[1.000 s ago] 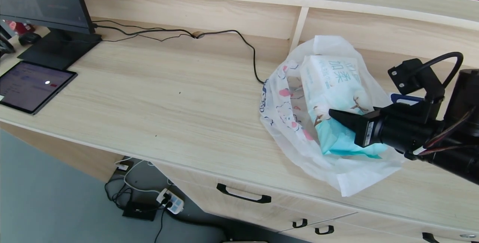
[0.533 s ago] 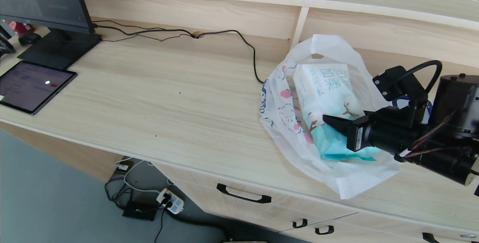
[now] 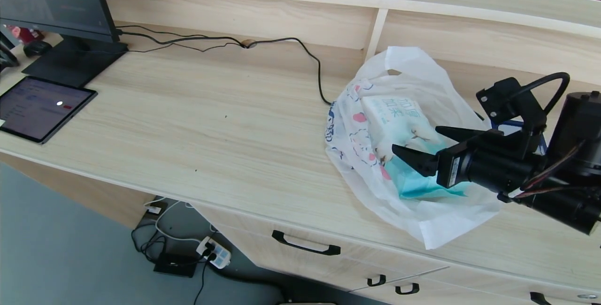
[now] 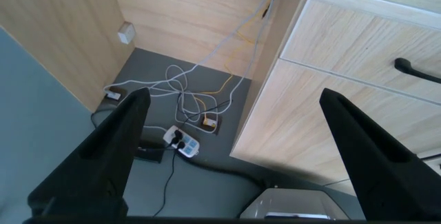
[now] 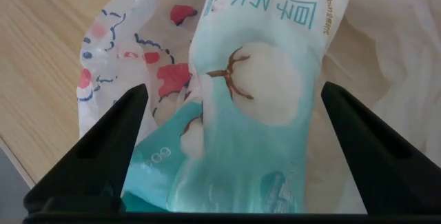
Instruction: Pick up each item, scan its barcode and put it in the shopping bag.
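Since a second ago the tissue pack (image 3: 396,119) has sunk lower into the shopping bag (image 3: 350,150), and the right end effector (image 3: 415,138) has gone from pinched on it to spread wide. The pack now lies tilted inside the bag's open mouth, its white printed end away from the robot and its teal end toward the robot. In the right wrist view the pack (image 5: 265,114) sits between the two parted fingers of the right end effector (image 5: 234,87), with the bag's patterned wall (image 5: 131,52) beside it; whether the fingers touch the pack cannot be told. The bag rests on the right part of the wooden tabletop (image 3: 211,122). A black cable (image 3: 310,56) runs along the tabletop up to the bag's left side. Far to the left stand a monitor (image 3: 51,0) and a tablet (image 3: 40,108). The left end effector (image 4: 234,93) hangs open below the tabletop edge, over a drawer front (image 4: 358,52) and a power strip (image 4: 180,141) on the floor.
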Available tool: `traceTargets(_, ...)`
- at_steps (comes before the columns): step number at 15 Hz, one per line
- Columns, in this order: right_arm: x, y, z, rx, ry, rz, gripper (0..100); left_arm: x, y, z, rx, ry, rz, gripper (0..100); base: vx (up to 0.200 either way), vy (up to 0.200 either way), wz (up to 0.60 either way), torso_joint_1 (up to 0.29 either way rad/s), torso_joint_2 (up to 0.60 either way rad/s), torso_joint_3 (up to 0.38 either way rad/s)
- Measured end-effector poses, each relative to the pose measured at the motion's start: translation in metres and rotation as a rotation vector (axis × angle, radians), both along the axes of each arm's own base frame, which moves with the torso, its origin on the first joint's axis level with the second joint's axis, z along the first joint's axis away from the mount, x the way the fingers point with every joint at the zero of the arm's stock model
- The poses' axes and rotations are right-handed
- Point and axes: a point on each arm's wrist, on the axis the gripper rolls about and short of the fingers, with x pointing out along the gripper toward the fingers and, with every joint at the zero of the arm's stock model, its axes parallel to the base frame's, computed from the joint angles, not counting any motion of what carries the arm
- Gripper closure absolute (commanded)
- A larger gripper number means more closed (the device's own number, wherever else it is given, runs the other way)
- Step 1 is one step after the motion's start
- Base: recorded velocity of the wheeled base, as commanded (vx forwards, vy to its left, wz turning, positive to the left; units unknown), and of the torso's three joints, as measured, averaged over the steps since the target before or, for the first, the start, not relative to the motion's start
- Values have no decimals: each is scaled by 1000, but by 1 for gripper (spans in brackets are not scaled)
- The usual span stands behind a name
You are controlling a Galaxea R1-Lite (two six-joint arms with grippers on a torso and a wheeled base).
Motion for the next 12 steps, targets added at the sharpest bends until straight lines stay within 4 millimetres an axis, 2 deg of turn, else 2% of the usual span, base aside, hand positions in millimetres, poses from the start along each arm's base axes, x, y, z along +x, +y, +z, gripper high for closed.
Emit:
traceTargets(3,-29,-12,-10,-54,-17,19,0,0,0,0,0,1,0,0,0,0,0,0,0,0)
traceTargets(5,-47,-16,-3,-40,-67,56,0,0,0,0,0,1,0,0,0,0,0,0,0,0)
traceTargets(8,-56,-18,15,-6,-142,74,0,0,0,0,0,2,0,0,0,0,0,0,0,0)
traceTargets(10,-58,-18,20,7,-159,129,0,0,0,0,0,2,0,0,0,0,0,0,0,0)
traceTargets(12,-60,-19,19,9,-159,152,0,0,0,0,0,2,0,0,0,0,-600,10,0,-5)
